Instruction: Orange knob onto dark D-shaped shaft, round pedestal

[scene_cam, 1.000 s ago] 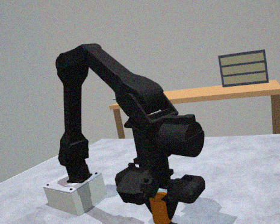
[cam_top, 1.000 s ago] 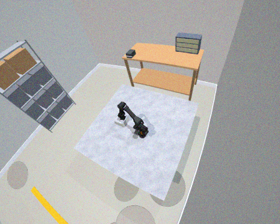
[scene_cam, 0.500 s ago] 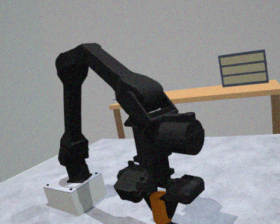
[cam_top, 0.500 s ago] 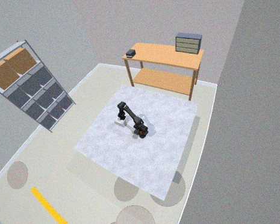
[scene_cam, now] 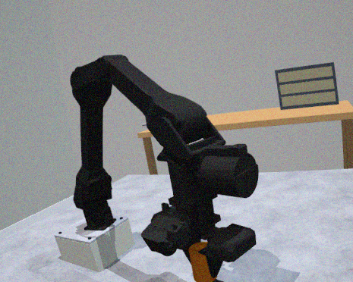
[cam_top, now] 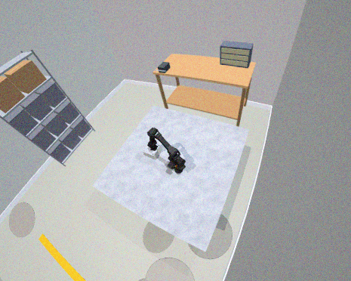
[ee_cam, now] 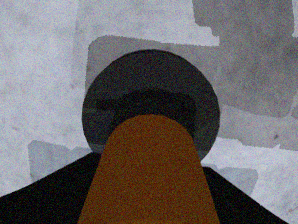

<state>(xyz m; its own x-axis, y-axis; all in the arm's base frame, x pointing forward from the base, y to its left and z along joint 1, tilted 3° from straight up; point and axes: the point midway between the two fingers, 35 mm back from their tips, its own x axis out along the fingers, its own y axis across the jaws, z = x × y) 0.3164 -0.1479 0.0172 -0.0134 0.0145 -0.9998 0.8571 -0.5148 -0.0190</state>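
Observation:
The orange knob (scene_cam: 199, 258) (ee_cam: 150, 195) is upright between the fingers of my gripper (scene_cam: 203, 267) (ee_cam: 149, 169), which is shut on it. In the top view only a tiny bit of orange shows at the gripper. The round dark pedestal (ee_cam: 150, 67) lies beneath the knob in the wrist view, its far part showing beyond the knob, with a darker shadow on it. The shaft is hidden, and so is the knob's lower end against the pedestal. I cannot tell whether the knob touches the shaft or pedestal, nor how the flat sides line up.
The arm's pale base block (scene_cam: 79, 250) stands on the marbled white surface (cam_top: 139, 189) (scene_cam: 310, 227). A wooden bench (cam_top: 203, 69) (scene_cam: 253, 117) with a drawer cabinet (cam_top: 235, 56) (scene_cam: 307, 87) is behind. A shelf rack (cam_top: 44, 122) with brown boxes stands left in the top view.

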